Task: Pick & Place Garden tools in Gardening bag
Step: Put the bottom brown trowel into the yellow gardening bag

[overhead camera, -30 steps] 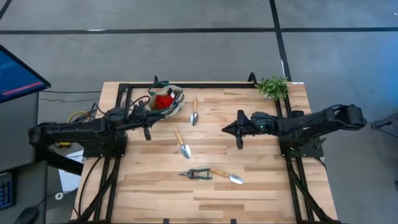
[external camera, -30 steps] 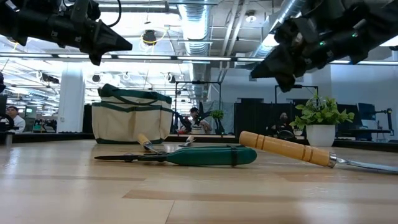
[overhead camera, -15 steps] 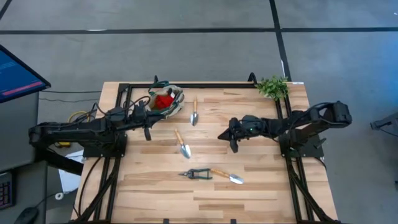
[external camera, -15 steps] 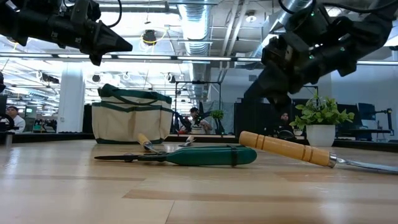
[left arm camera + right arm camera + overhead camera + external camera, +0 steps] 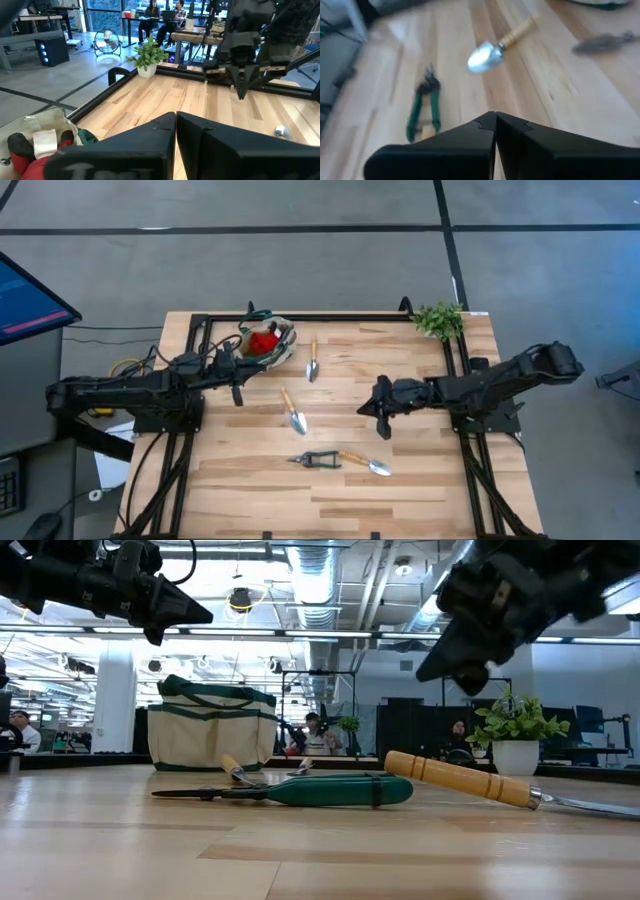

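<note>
The beige gardening bag (image 5: 270, 343) with green trim stands at the far left of the table, with the red glove-like piece (image 5: 262, 342) inside; it also shows in the low view (image 5: 210, 726). Three wooden-handled trowels lie flat on the table: one (image 5: 313, 360) beside the bag, one (image 5: 293, 412) mid-table, one (image 5: 366, 463) near the front. Green-handled pruning shears (image 5: 315, 460) lie next to the front trowel. My left gripper (image 5: 237, 392) is shut and empty, just near of the bag. My right gripper (image 5: 380, 418) is shut and empty, above the table, right of the middle trowel.
A leafy green plant (image 5: 438, 319) in a white pot stands at the far right corner. A black frame (image 5: 330, 319) runs along the table's far edge and sides. Bare wood lies at the near left. People sit in the room beyond.
My right gripper has swung toward the table's left, then toward the near edge, closer to the front trowel and the shears, staying shut. The tools and the bag have not moved.
</note>
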